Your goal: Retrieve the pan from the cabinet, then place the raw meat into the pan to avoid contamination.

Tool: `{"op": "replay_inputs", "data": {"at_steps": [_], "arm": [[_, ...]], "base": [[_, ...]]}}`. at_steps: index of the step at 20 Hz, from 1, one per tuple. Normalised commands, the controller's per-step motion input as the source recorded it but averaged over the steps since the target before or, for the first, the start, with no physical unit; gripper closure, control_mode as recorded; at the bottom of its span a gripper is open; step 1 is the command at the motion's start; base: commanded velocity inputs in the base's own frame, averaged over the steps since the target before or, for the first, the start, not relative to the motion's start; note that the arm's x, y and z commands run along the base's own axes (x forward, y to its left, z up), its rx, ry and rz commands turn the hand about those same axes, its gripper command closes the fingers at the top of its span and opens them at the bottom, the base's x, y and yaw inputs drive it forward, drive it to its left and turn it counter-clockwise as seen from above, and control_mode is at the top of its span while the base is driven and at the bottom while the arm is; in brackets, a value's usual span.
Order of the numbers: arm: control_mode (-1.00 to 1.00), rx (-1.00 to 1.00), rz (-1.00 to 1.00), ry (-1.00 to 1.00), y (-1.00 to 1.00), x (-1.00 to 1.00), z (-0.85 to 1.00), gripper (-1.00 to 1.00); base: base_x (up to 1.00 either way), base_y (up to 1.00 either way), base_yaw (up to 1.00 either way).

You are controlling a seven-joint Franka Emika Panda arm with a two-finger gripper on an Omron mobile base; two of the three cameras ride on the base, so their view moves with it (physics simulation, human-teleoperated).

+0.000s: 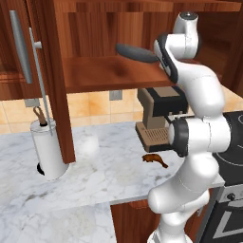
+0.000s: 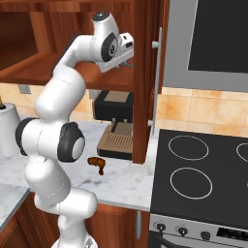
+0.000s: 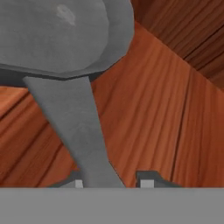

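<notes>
Dark grey pan (image 3: 65,35): it is held tilted above the cabinet's (image 1: 99,28) inner shelf (image 1: 104,73), its long handle (image 3: 78,131) reaching out toward the hand; the left base view shows the pan as a dark oval just beside the wrist.
Gripper (image 3: 111,183): its two fingertips (image 3: 146,183) stand either side of the near end of the pan handle, narrowly parted; the pads already press on it.
Cabinet: a door (image 2: 145,82) stands open, the wooden shelf in plain view.
Raw meat (image 1: 154,159): it lies on the marble counter (image 1: 95,175) in front of the coffee machine (image 1: 156,118), well apart from the pan and well below it.
Done: the cabinet is open and the pan is gripped by the handle and raised.
Left: the pan brought out of the cabinet and set down on the counter, then the meat picked up and laid in it.
Judgement: early in the task, past the grasp, at the stage of carrying the pan out.
</notes>
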Motion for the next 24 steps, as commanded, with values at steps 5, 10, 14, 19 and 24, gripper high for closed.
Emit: {"op": "replay_inputs", "data": {"at_steps": [5, 10, 14, 19, 24], "arm": [[-1.00, -0.09, -0.05, -0.02, 0.18, -0.20, -0.03, 1.00], [-1.00, 0.00, -0.08, -0.05, 0.13, -0.18, 0.00, 1.00], [-1.00, -0.02, -0.09, -0.01, 0.16, -0.12, 0.00, 1.00], [-1.00, -0.05, -0.11, 0.00, 0.13, -0.26, 0.00, 1.00], [-1.00, -0.06, -0.10, 0.00, 0.10, -0.32, 0.00, 1.00]], "base": [[0.00, 0.00, 0.00], [0.00, 0.00, 0.00], [0.00, 0.00, 0.00], [0.00, 0.00, 0.00], [0.00, 0.00, 0.00]]}}
